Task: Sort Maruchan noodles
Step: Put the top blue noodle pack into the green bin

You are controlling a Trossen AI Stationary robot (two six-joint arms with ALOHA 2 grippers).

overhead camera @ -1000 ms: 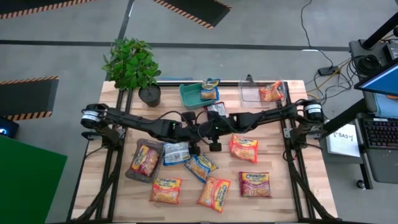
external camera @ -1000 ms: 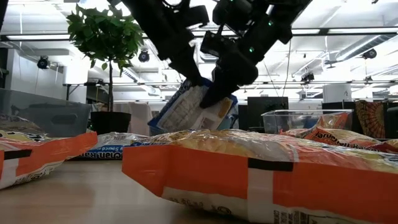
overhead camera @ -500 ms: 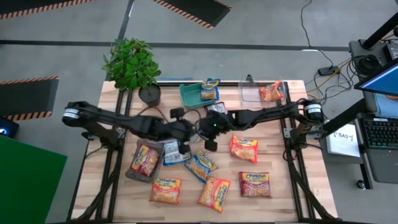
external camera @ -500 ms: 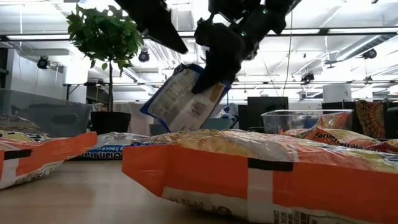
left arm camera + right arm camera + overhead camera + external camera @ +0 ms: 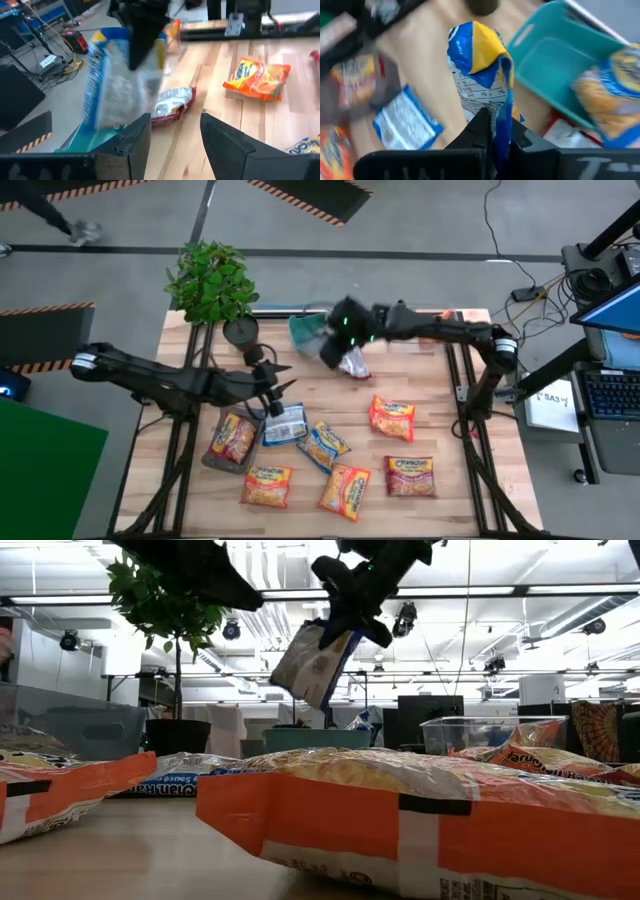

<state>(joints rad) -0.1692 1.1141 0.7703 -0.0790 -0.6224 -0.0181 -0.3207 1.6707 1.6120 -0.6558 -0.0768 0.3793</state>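
My right gripper is shut on a blue-and-white noodle packet, held in the air beside the teal tray at the table's far side. Another blue packet lies in that tray. My left gripper stands open with nothing between its fingers, above a blue packet that lies flat on the table. A red-and-white packet lies flat next to the tray. Orange and red packets are spread over the near half. My right gripper pinches one end of the blue-and-white packet between its two fingers, which come from above, slanting down. The packet hangs tilted below the fingers, lifted clear of the table and the tray.
A potted plant stands left of the tray. A clear bin at the far right holds an orange packet. A grey bin at the near left holds a red-orange one. Several packets cover the near middle.
My left gripper has let go of the blue-and-white packet, opened and drawn back toward the table's left edge. My right gripper has kept the packet and carried it up and toward the far edge, to the teal tray. The packet now hangs from that gripper alone.
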